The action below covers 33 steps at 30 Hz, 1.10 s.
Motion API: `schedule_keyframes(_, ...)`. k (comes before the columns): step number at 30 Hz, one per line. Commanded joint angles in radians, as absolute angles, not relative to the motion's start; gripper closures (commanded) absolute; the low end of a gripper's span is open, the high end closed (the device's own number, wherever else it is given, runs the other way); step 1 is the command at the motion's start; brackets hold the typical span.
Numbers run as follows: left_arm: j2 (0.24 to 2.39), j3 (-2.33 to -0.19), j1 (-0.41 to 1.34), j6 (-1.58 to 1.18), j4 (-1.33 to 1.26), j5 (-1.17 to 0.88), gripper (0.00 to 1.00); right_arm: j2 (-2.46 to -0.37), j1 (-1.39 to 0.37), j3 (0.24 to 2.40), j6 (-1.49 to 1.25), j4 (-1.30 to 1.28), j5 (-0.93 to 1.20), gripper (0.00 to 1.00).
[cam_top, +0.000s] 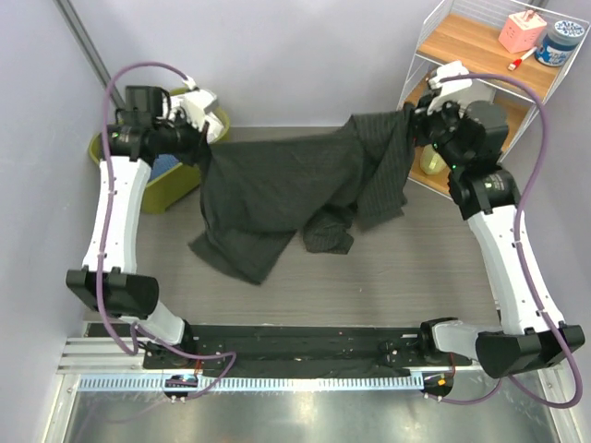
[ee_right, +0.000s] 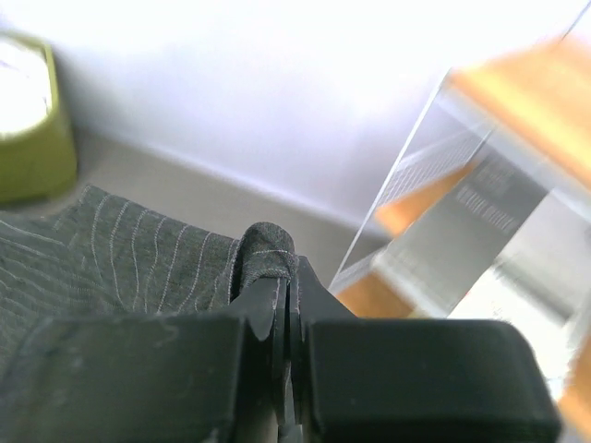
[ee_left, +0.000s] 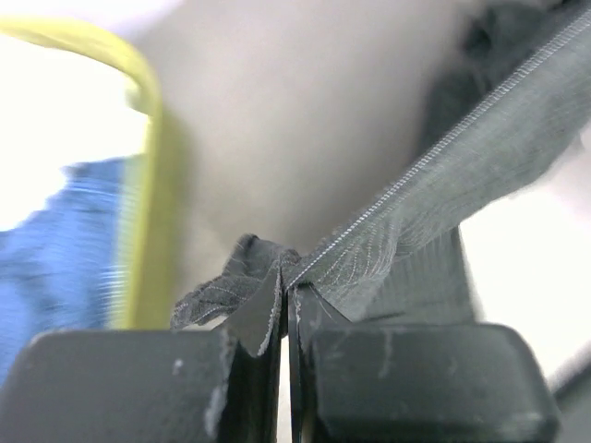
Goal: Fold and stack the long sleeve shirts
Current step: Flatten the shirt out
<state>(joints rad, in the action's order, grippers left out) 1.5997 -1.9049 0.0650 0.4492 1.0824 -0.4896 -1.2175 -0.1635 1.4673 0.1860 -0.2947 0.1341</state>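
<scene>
A dark pinstriped long sleeve shirt (cam_top: 286, 189) hangs stretched between both arms above the grey table, its lower part and a sleeve drooping onto the table. My left gripper (cam_top: 205, 148) is shut on the shirt's left edge; in the left wrist view a seam of the shirt (ee_left: 434, 157) runs up and right from the left gripper (ee_left: 285, 291). My right gripper (cam_top: 413, 120) is shut on the shirt's right edge; in the right wrist view a fold of the shirt (ee_right: 268, 249) bulges above the right gripper (ee_right: 286, 281).
A yellow-green bin (cam_top: 175, 189) with blue cloth (ee_left: 55, 249) stands at the back left under the left arm. A white wire shelf unit (cam_top: 480, 55) with wooden boards stands at the back right, close behind the right gripper.
</scene>
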Motion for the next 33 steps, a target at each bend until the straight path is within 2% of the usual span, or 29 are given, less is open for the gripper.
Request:
schedule_keyframes(1,1.477,-2.002,0.061,0.292,0.906,-0.261,1.0,-1.167,-0.156,1.646,0.232,-0.178,0.063,0.99)
schedule_keyframes(6,1.28,-1.9,0.061,0.278,0.749,-0.207,1.0,-1.063,-0.156,1.764,0.265,-0.236,0.066,0.99)
schedule_keyframes(11,0.984,-1.729,0.063,0.275,0.591,-0.196,1.0,-0.925,-0.155,1.805,0.281,-0.293,0.169,0.99)
schedule_keyframes(15,0.78,-1.617,0.063,0.285,0.496,-0.216,1.0,-0.868,-0.143,1.958,0.252,-0.366,0.156,0.99)
schedule_keyframes(20,0.719,-1.725,0.063,0.275,0.488,-0.15,1.0,-0.862,-0.063,2.124,0.197,-0.391,0.218,0.99)
schedule_keyframes(25,0.85,-1.93,0.063,0.273,0.552,-0.118,1.0,-0.975,-0.022,2.301,0.204,-0.379,0.195,0.99)
schedule_keyframes(28,0.877,-1.855,0.063,0.316,0.568,-0.164,1.0,-0.994,-0.021,2.185,0.245,-0.382,0.213,0.99)
schedule_keyframes(29,0.871,-1.808,0.061,0.33,0.569,-0.19,1.0,-0.973,-0.021,2.061,0.256,-0.382,0.228,0.99)
schedule_keyframes(33,0.822,-1.442,0.063,0.383,0.526,-0.236,1.0,-0.896,-0.021,1.685,0.3,-0.338,0.345,0.99)
